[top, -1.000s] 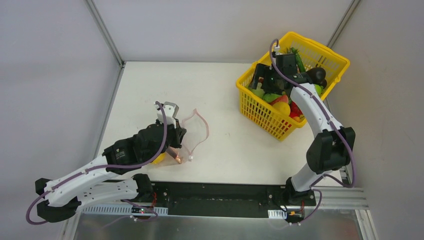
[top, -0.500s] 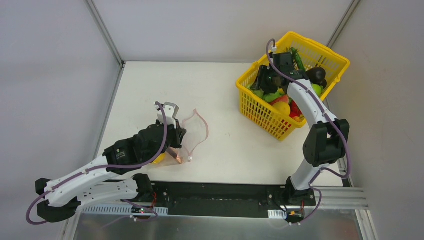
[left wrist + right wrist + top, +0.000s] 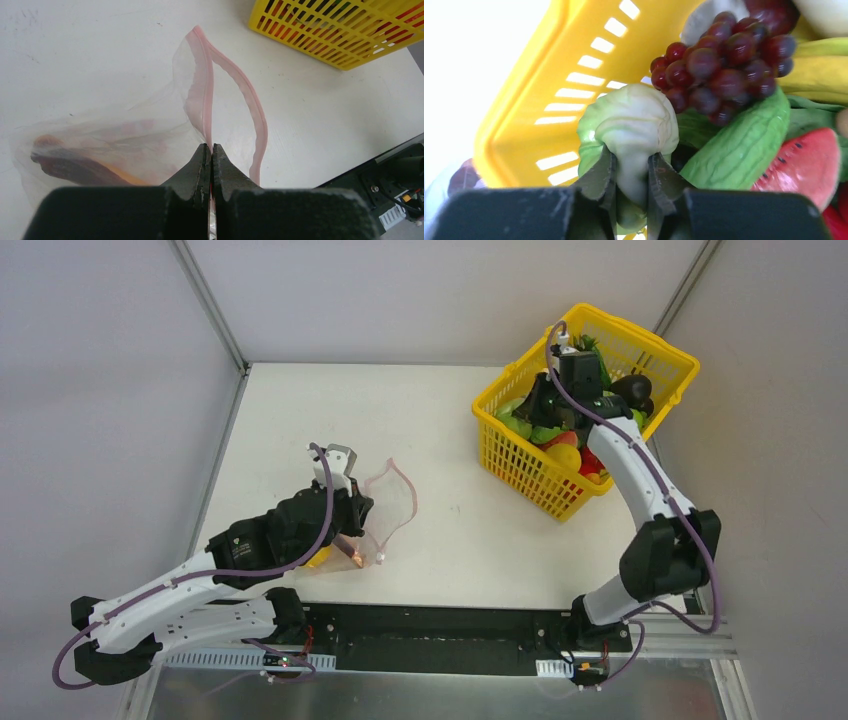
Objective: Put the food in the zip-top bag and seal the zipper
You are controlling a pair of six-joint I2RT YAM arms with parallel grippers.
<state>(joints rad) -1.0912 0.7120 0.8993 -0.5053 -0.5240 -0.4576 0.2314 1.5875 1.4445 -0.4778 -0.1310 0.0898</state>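
Observation:
The clear zip-top bag (image 3: 385, 502) lies on the white table left of centre, its mouth gaping. My left gripper (image 3: 210, 149) is shut on the pink zipper (image 3: 205, 95) strip at one lip of the bag (image 3: 115, 135). A yellow and dark food piece (image 3: 75, 167) lies inside the bag. Over at the yellow basket (image 3: 520, 465), my right gripper (image 3: 630, 161) is shut on a pale green cabbage (image 3: 634, 122) among the food. A purple grape bunch (image 3: 724, 60) and a watermelon slice (image 3: 804, 160) lie beside it.
The yellow lattice basket (image 3: 524, 115) stands at the table's far right, packed with toy fruits and vegetables (image 3: 570, 445). A green striped cucumber (image 3: 744, 145) lies just right of the cabbage. The black rail (image 3: 440, 625) runs along the near edge.
My right gripper has closed from wide open onto the cabbage in the basket, and its arm has shifted slightly right. The left arm and bag have not moved.

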